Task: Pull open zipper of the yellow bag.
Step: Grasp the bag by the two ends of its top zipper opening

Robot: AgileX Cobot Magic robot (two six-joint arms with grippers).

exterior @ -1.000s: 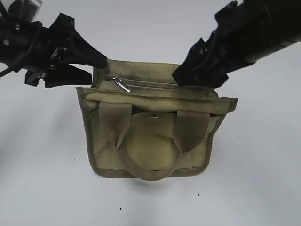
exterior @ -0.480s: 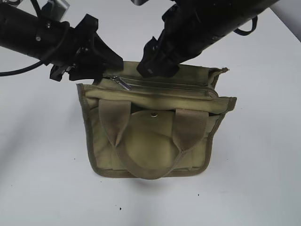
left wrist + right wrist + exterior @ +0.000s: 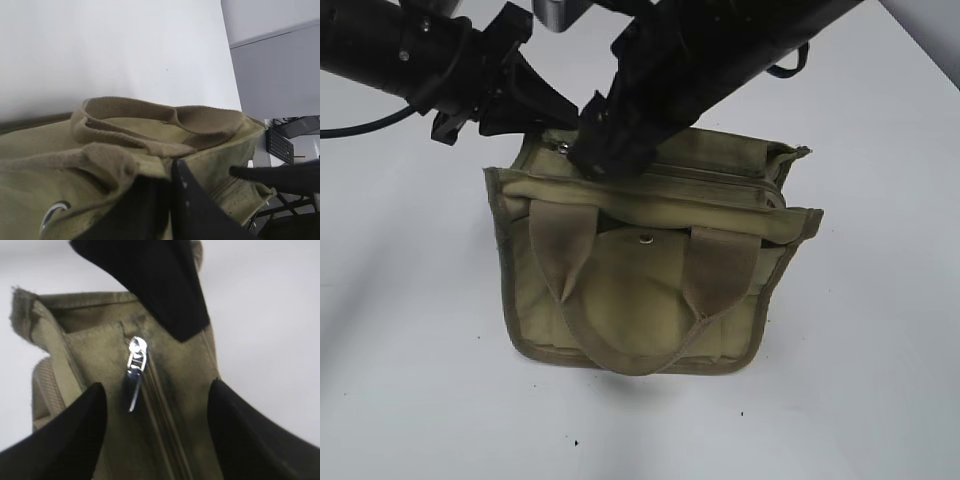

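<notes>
Surface: white tabletop (image 3: 400, 330), the yellow bag (image 3: 650, 300) standing at frame centre in the exterior view.
Exterior, change: the right gripper (image 3: 605, 150) has swung from the bag's upper right corner across to its upper left, now over the zipper's (image 3: 720, 178) left end; the left gripper (image 3: 545, 110) has moved in from the upper left to the bag's top left corner.
Exterior, bag: upright, handles hanging down the front, snap button (image 3: 647, 237) between them.
Left wrist: left gripper (image 3: 172, 200) fingers pressed together on bag fabric at the lower centre; handle loop (image 3: 150, 125) above.
Right wrist: right gripper (image 3: 157, 425) spread wide, fingers either side of the closed zipper (image 3: 160, 425); silver pull tab (image 3: 134, 372) lies left of centre, untouched.
</notes>
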